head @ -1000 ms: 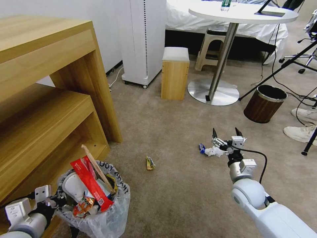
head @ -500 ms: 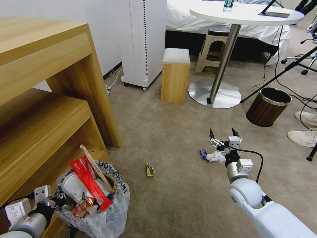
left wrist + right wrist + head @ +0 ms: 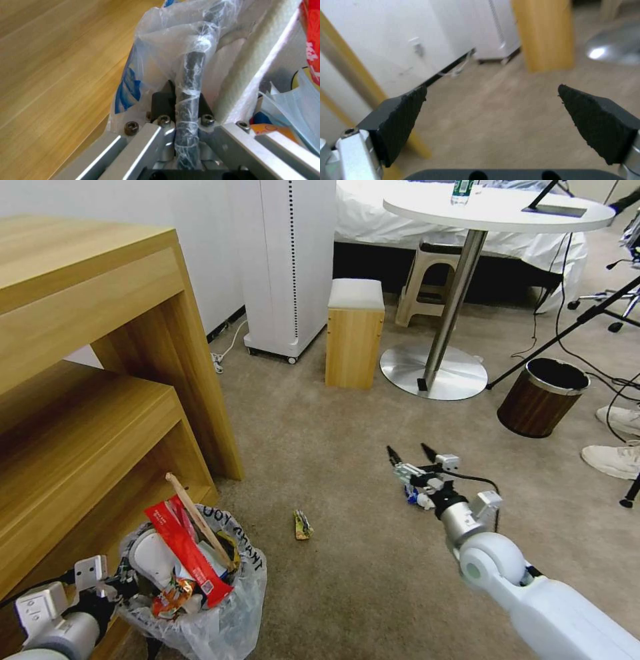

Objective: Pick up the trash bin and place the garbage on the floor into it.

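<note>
The trash bin (image 3: 200, 607), lined with a crinkled clear bag, hangs low at my left beside the wooden shelves. It holds a red wrapper (image 3: 187, 553), a wooden stick (image 3: 197, 520) and other garbage. My left gripper (image 3: 117, 588) is shut on the bin's bag-wrapped dark rim (image 3: 190, 75), seen close between the left gripper (image 3: 185, 120) jaws. My right gripper (image 3: 408, 452) is open, held level well above the floor, in my head view partly in front of a white tissue with a blue scrap (image 3: 419, 503) on the floor (image 3: 347, 447). A small crumpled packet (image 3: 302, 525) lies between bin and tissue. The right gripper (image 3: 491, 88) pads (image 3: 403, 110) stand wide apart, nothing between them.
Wooden shelf unit (image 3: 100, 380) rises at the left. Ahead stand a white appliance (image 3: 287, 260), a wooden stool (image 3: 353, 340) and a round table's metal base (image 3: 433, 373). A brown wood-grain bin (image 3: 541, 397), tripod legs and a person's shoes (image 3: 613, 457) are at the right.
My right gripper has swung leftward and turned, now partly covering the tissue. The view has shifted slightly. The left gripper keeps its hold on the bin.
</note>
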Robot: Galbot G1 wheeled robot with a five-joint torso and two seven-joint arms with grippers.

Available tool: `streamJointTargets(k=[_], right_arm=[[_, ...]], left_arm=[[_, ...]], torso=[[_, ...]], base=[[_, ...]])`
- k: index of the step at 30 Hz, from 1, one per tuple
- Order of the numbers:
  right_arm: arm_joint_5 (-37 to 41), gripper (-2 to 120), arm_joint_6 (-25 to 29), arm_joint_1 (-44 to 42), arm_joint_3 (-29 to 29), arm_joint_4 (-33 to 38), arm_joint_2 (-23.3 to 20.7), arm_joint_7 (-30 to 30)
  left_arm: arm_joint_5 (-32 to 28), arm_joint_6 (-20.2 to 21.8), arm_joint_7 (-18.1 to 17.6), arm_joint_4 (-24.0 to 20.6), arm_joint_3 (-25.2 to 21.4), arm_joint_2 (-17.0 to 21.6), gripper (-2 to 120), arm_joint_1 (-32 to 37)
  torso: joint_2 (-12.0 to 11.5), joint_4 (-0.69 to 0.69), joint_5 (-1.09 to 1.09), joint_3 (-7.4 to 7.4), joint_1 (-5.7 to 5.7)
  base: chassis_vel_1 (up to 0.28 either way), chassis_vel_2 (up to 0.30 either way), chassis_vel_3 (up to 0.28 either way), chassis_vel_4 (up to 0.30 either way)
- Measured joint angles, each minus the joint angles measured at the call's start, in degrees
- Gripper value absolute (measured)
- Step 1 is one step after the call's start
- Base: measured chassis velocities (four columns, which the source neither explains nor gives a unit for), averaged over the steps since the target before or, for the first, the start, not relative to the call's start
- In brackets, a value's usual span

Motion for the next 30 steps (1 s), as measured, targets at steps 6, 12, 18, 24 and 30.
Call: streamJointTargets(k=[6,12,18,24,30], right_arm=[[4.0,100,-2.8,6.4,-7.9,-5.6,2.8,2.9],[5.0,100,-8.4,12.7,-16.2,-13.9,7.8,5.2],[4.2,100,-15.2,15.0,-19.6,-17.3,11.3,6.8],[2.1,100,-22.5,16.7,-23.6,-19.5,15.2,13.4],[-1.0,100,-25.0,19.0,-27.9,-24.2,21.1,16.4]], left_arm=[[0.7,-0.3,0.0,-0.1,0.4,-0.5,0,0.0],[1.4,-0.8,0.2,0.4,0.7,-1.2,0,-0.2],[1.6,-1.1,0.2,1.1,0.9,-1.4,0,-0.8],[1.9,-1.4,0.2,2.0,1.3,-1.6,0,-1.5],[2.1,-1.9,0.2,2.6,1.7,-1.8,0,-2.2]], torso=[[0.0,0.01,0.01,0.00,0.00],[0.0,0.00,-0.02,0.01,0.00],[0.0,0.00,-0.01,0.01,0.00],[0.0,-0.01,-0.01,0.01,0.00],[0.0,0.01,-0.01,0.00,0.00]], base=[[0.000,0.000,0.000,0.000],[0.000,0.000,0.000,0.000],[0.000,0.000,0.000,0.000],[0.000,0.000,0.000,0.000],[0.000,0.000,0.000,0.000]])
